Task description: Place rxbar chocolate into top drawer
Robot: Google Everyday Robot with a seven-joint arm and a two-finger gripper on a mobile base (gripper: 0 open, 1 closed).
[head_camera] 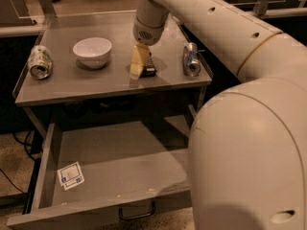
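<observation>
The rxbar chocolate (150,67), a small dark flat bar, lies on the grey tabletop (110,87) between the bowl and the right can. My gripper (139,65) hangs from the white arm and reaches down to a little above the tabletop at the bar's left side, partly covering it. I cannot tell whether it touches the bar. The top drawer (110,202) stands pulled open below the table, with a white sticker (70,175) at its left and a dark wire handle (137,213) on its front.
A white bowl (92,51) sits left of the bar. One silver can (40,61) lies at the table's left edge and another (191,59) lies at its right edge. My bulky white arm (249,143) fills the right side of the view.
</observation>
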